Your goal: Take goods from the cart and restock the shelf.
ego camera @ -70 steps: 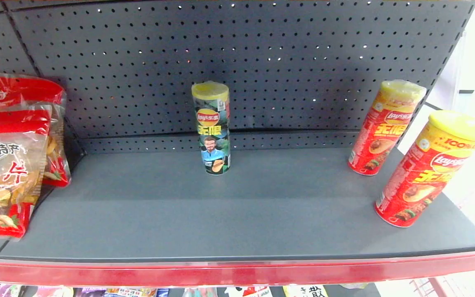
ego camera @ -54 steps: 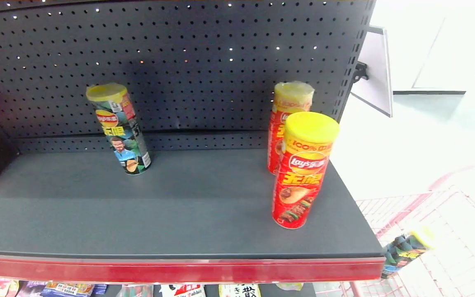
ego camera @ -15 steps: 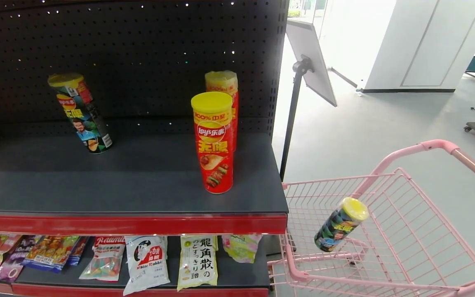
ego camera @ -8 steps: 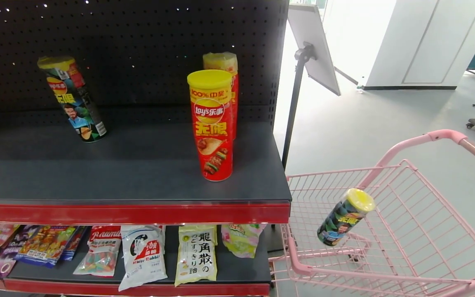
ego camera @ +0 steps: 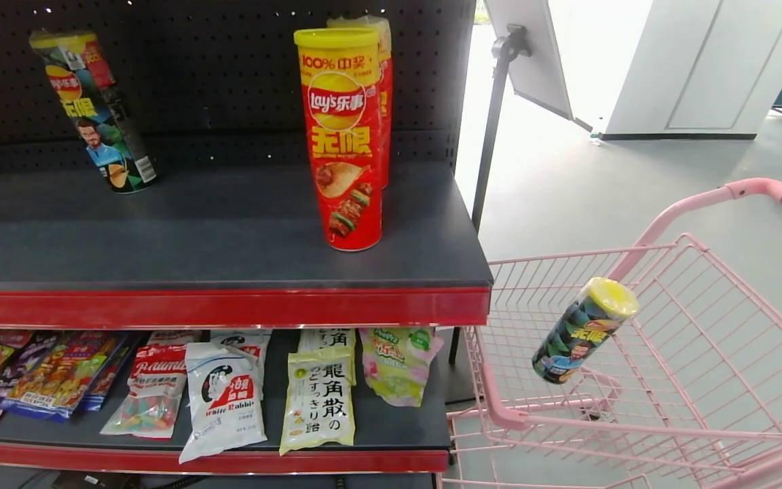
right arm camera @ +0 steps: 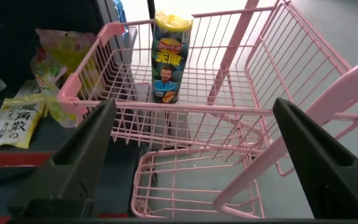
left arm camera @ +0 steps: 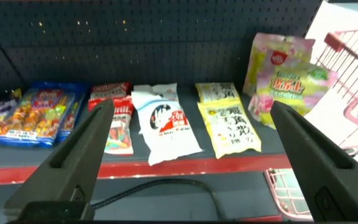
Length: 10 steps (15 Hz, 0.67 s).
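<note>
A dark chip can (ego camera: 584, 329) with a yellow lid leans inside the pink cart (ego camera: 757, 187) at the right; the right wrist view has this can (right arm camera: 169, 59) standing against the cart's far wire wall. On the upper shelf (ego camera: 228, 231) stand a matching dark can (ego camera: 92, 112) at the back left and a red can (ego camera: 343, 139) near the right end, with a second red can (ego camera: 384, 102) behind it. My right gripper (right arm camera: 194, 106) is open in front of the cart rim (right arm camera: 142, 106). My left gripper (left arm camera: 191, 109) is open, facing the lower shelf (left arm camera: 166, 168).
Snack bags lie along the lower shelf: a white one (ego camera: 225, 401), a yellow one (ego camera: 320, 401), a green one (ego camera: 398, 360) at its right end. A sign stand's pole (ego camera: 493, 129) rises between shelf and cart. Open grey floor lies beyond the cart.
The camera has swung right and down from the upper shelf, bringing in the cart and lower shelf. The cans keep their places.
</note>
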Available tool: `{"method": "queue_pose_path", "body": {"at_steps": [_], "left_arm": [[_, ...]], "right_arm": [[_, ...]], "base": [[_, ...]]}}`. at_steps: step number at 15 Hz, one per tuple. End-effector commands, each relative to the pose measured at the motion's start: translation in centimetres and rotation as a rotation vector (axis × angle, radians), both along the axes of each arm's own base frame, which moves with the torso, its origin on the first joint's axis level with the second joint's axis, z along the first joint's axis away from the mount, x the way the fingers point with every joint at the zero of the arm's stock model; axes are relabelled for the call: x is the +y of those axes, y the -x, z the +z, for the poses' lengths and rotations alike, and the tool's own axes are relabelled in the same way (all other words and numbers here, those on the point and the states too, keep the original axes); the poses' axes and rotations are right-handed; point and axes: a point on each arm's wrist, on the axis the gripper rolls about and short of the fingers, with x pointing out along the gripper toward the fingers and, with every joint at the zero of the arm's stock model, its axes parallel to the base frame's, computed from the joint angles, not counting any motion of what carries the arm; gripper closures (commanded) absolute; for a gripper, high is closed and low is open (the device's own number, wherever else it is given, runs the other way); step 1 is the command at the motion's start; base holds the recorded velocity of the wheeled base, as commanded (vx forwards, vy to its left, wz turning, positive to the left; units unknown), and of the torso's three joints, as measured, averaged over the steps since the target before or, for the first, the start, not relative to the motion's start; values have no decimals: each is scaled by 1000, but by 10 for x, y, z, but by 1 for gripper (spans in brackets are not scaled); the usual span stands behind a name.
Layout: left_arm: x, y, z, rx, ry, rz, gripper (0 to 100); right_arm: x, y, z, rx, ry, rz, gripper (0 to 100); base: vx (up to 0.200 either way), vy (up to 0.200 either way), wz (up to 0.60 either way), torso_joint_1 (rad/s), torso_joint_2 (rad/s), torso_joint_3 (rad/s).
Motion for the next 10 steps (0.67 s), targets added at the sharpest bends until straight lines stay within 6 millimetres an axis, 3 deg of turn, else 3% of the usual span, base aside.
{"method": "queue_pose_path", "body": {"at_steps": [1,4,8,9,10], "left_arm": [[0,0,0,2,0,0,0],[0,0,0,2,0,0,0],[0,0,0,2,0,0,0],[0,0,0,2,0,0,0],[0,0,0,2,0,0,0]], "right_arm": [[0,0,0,0,0,0,0],[0,0,0,0,0,0,0],[0,0,0,0,6,-1,0],[0,5,24,-81,15,6,0],[0,0,95,-114,23,30,0]], "base": [[0,0,0,-198,525,330],[0,0,0,-98,271,173],[0,0,0,-5,23,13],[0,0,0,0,0,0],[0,0,0,0,0,0]]}}
